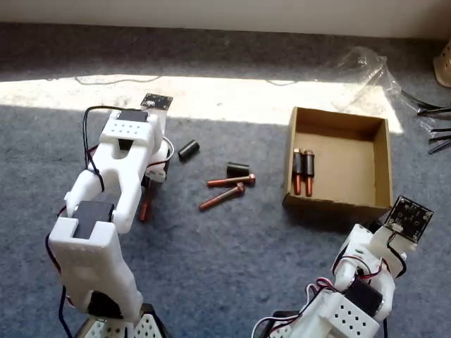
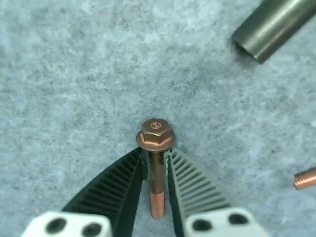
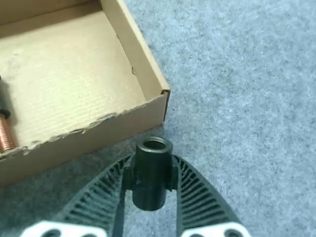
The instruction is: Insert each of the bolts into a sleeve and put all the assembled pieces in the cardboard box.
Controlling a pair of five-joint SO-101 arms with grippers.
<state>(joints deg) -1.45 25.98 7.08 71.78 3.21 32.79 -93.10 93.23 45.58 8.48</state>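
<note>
My left claw [image 2: 156,159] is clamped on a bolt [image 2: 156,134]. In the left wrist view it grips the shank, with the head up toward the camera and the plain end down and away from the wrist. A loose sleeve [image 2: 270,25] lies well apart on the carpet.

In the right wrist view, my right claw [image 3: 150,165] is closed on a second sleeve [image 3: 150,190], bore facing outward, just beside the corner of the box [image 3: 143,64].

From the high view, the left arm [image 1: 116,176] sits well apart from the box [image 1: 337,117], which has two assembled pieces [image 1: 303,170] in it. Two bolts [image 1: 225,189] and two sleeves [image 1: 238,170] lie loose between the arm and the box.

My worry is the mating. The bolt leads with its plain end, so I judge it can enter the bore without a regrip, and a regrip risks dropping it. The thin shank could also pivot between the fingers if it meets the sleeve off-axis.
</note>
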